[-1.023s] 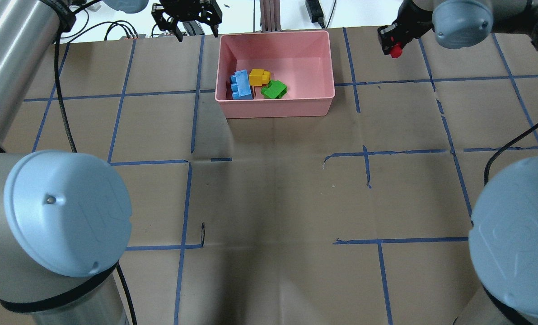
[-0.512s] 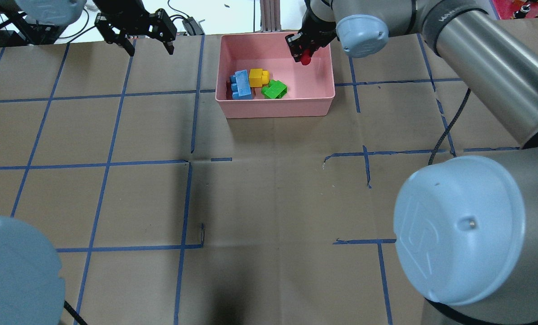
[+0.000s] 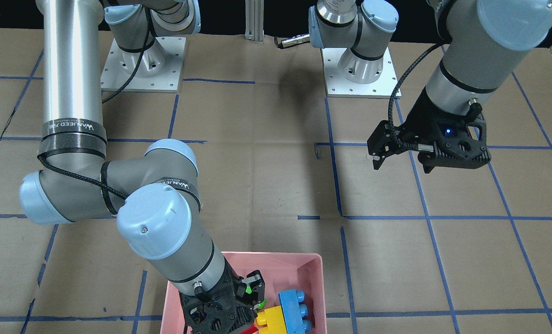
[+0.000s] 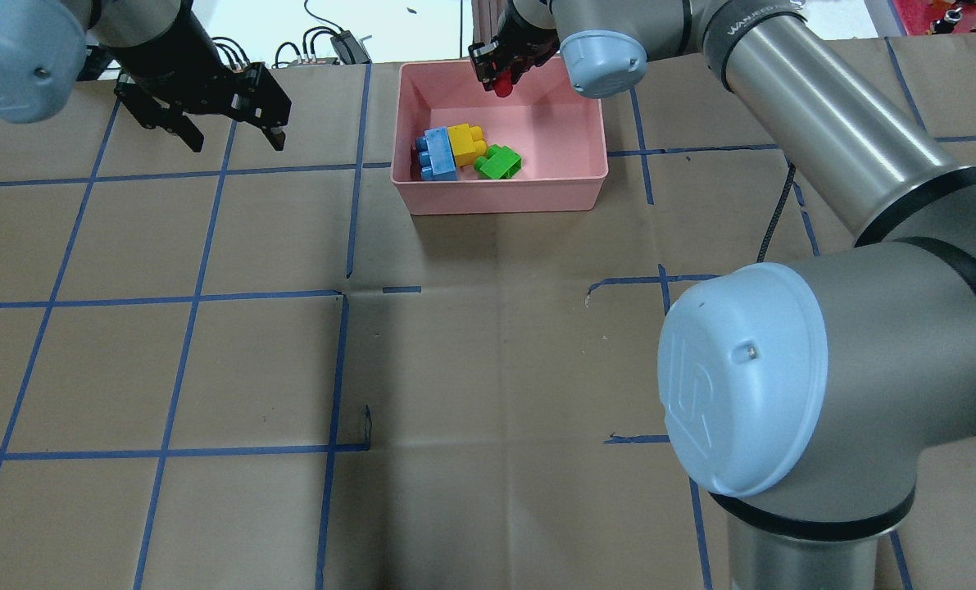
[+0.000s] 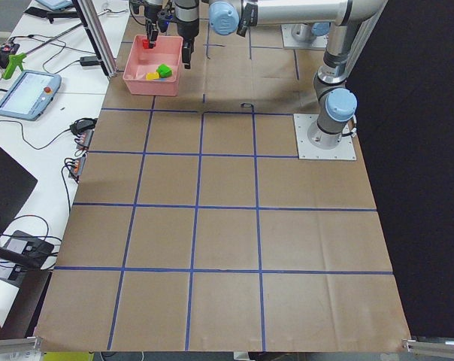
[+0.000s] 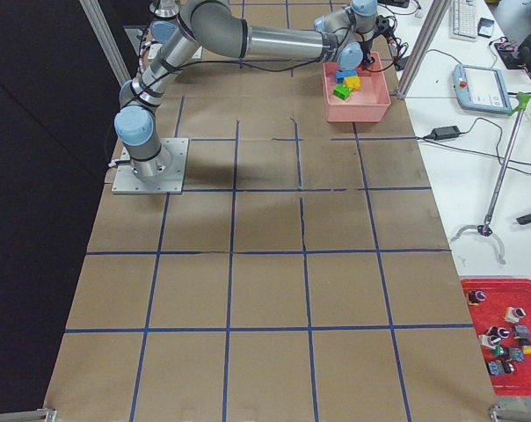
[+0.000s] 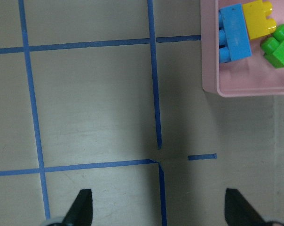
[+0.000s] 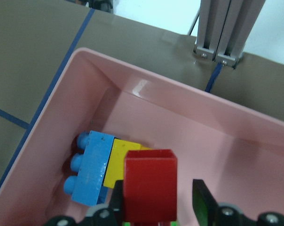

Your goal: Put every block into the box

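The red block (image 8: 150, 190) is being let go by the opening jaws of the right gripper (image 4: 500, 80), raised over the box (image 4: 504, 197) near its far wall. Inside the box lie the blue block (image 4: 438, 154), the yellow block (image 4: 465, 143) touching it, and the green block (image 4: 498, 162) just beside. The left gripper (image 4: 236, 144) hangs left of the box, jaws wide and empty.

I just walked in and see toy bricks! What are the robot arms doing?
The robot is tidying blocks into the pink box. Its right hand is letting go of the red block above it. The blue block, yellow block and green block already lie inside. Its left hand hangs open and empty over the table.
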